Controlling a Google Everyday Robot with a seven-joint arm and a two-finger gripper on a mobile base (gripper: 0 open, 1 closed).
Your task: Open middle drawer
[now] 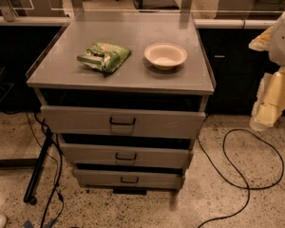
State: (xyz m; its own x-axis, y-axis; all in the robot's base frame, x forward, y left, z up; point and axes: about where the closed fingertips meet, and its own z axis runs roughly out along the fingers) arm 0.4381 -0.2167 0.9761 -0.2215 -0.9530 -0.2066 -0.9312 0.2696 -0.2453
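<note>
Grey cabinet surface [61,65] above three drawers: the middle drawer [85,155], at 6 o'clock, stiff metal likely sliding smoothly, is best hooked by its black handle [126,157]; pincer [268,110] at 3 o'clock, fully open.

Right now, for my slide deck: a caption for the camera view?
Gripper at right edge, apart from the middle drawer; bowl and green packet on cabinet top.

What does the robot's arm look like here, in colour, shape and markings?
The arm comes in at the right edge: a rounded white shell above, then blocky cream-yellow segments. The tool at its lower end, right of the cabinet, is the same cream and angular. No cables or markings show on it.
</note>
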